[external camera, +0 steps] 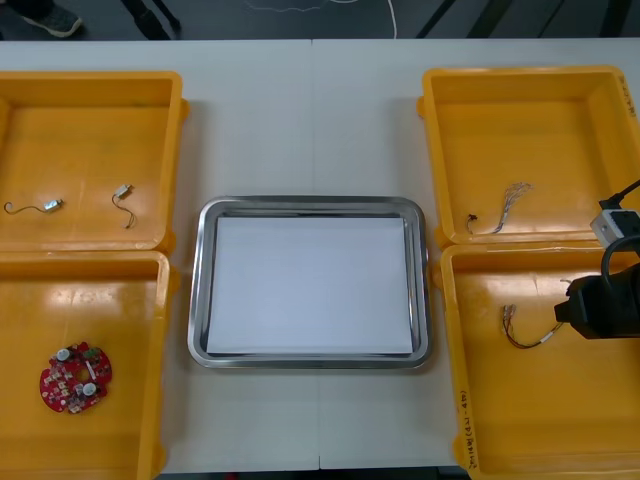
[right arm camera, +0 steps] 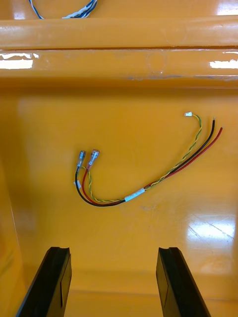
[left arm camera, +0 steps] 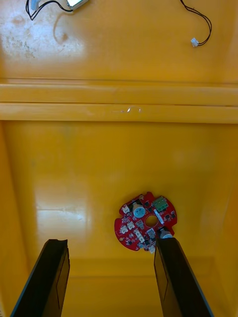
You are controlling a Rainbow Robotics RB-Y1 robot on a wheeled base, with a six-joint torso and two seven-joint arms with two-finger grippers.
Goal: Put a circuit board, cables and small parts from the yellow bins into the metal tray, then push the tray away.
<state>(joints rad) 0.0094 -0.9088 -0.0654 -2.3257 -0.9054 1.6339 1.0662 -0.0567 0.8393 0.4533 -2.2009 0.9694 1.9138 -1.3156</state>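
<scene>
The metal tray (external camera: 310, 206), white inside, lies at the table's middle with nothing in it. A round red circuit board (external camera: 75, 377) lies in the near left yellow bin (external camera: 165, 330). My left gripper (left arm camera: 111, 282) hangs open over that bin, and the board (left arm camera: 145, 220) sits just beyond the tip of one finger (left arm camera: 176, 277). A cable of red, black and yellow strands (right arm camera: 144, 173) lies in the near right bin (external camera: 452, 330). My right gripper (right arm camera: 114, 282) stands open short of it. The right arm (external camera: 603, 305) hovers over this cable (external camera: 530, 332).
The far right bin (external camera: 430, 110) holds a twisted blue and white cable (external camera: 505, 205). The far left bin (external camera: 175, 110) holds two small metal parts (external camera: 48, 206) (external camera: 123, 195) with thin black leads. Bin walls stand between the compartments.
</scene>
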